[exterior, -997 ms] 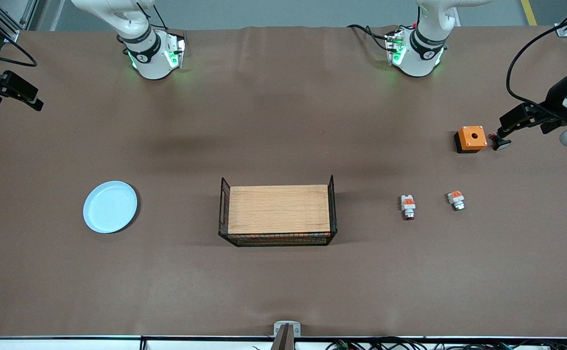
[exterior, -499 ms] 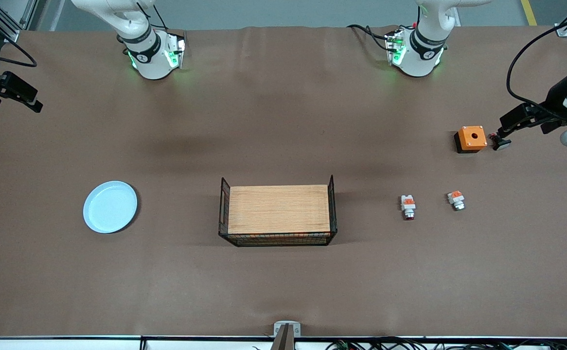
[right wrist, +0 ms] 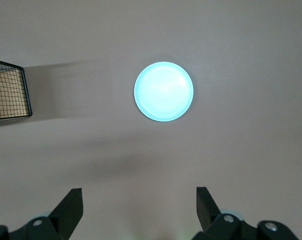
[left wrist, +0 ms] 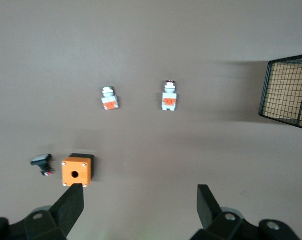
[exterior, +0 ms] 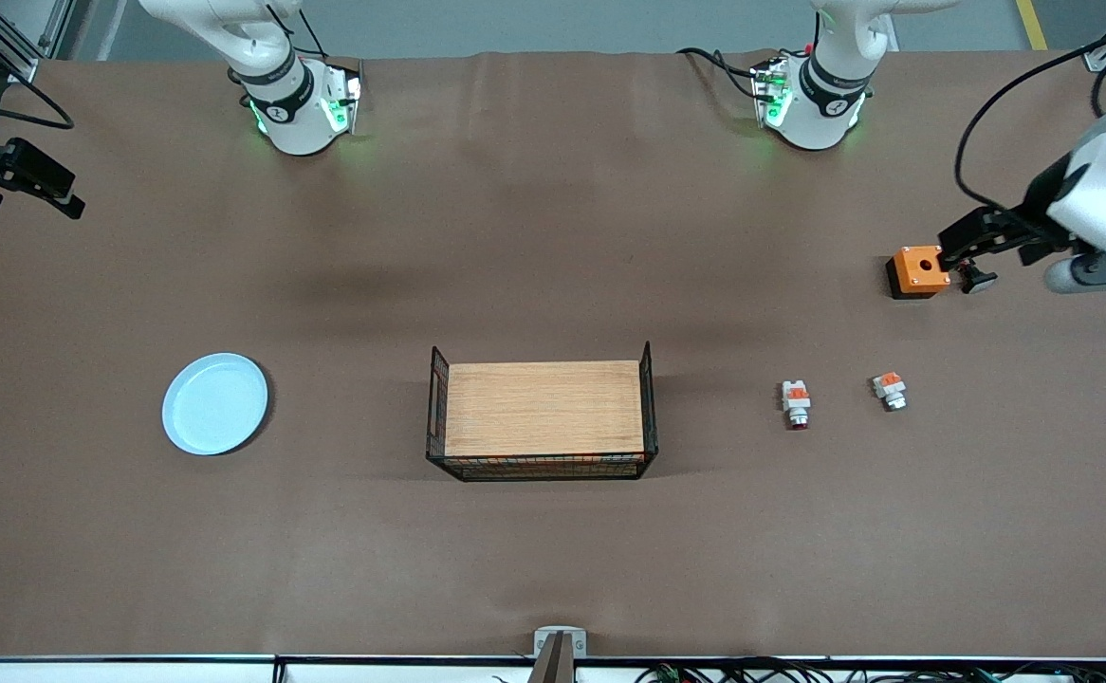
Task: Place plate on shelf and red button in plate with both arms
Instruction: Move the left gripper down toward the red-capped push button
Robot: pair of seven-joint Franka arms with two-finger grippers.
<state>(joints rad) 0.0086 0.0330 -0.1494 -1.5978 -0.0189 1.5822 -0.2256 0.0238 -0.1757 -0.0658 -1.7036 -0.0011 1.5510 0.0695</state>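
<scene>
The pale blue plate [exterior: 215, 403] lies on the table toward the right arm's end; it also shows in the right wrist view [right wrist: 163, 91]. The red button [exterior: 797, 403], white-grey with an orange block and red tip, lies toward the left arm's end, beside the tray; it also shows in the left wrist view [left wrist: 169, 97]. My left gripper [exterior: 953, 247] is open and empty, up over the orange box; in its own view [left wrist: 141, 202] the jaws stand wide apart. My right gripper [exterior: 64, 193] is open and empty, up over the table's edge at the right arm's end [right wrist: 139, 205].
A wooden tray with black wire ends [exterior: 542, 410] stands mid-table. A similar piece without a red tip [exterior: 890, 390] lies beside the red button. An orange box with a hole [exterior: 918, 271] and a small black part [exterior: 977, 279] lie farther from the front camera.
My left arm has swung inward, so its gripper now hangs over the orange box. The right arm has barely moved. Nothing on the table has shifted.
</scene>
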